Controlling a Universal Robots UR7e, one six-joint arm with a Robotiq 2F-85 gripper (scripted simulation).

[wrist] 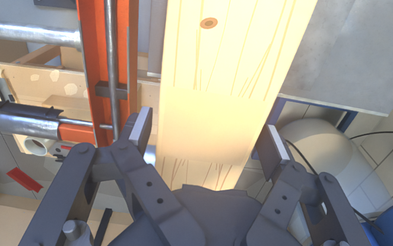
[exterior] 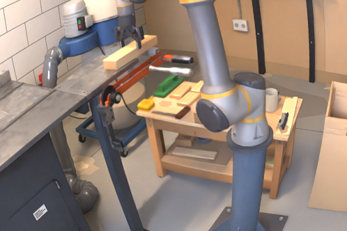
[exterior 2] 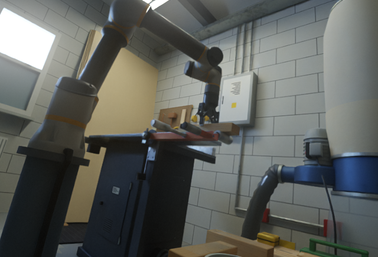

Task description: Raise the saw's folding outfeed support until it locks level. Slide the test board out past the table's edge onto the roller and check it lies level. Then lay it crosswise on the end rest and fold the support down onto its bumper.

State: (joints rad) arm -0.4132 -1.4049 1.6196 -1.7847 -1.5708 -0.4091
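The pale wooden test board (exterior: 129,52) (exterior 2: 220,127) (wrist: 219,88) lies with one end on the saw's grey table and the other reaching past the edge beside the orange support. My gripper (exterior: 129,38) (exterior 2: 207,119) (wrist: 207,134) stands open astride the board near its outer part and holds nothing. The orange folding outfeed support (exterior: 139,70) (exterior 2: 183,135) (wrist: 108,70) is raised about level from the table's edge, with a steel roller (exterior: 170,71) (wrist: 28,33) across it and an end rest bar (exterior: 178,59) (wrist: 27,124) farther out. The board's underside is hidden.
Behind the saw stands the blue and cream dust collector (exterior: 89,12) (exterior 2: 351,95) with its grey hose. A wooden bench (exterior: 216,110) with offcuts, a green push block and a mug sits below the support. My own arm column (exterior: 249,165) stands beside it.
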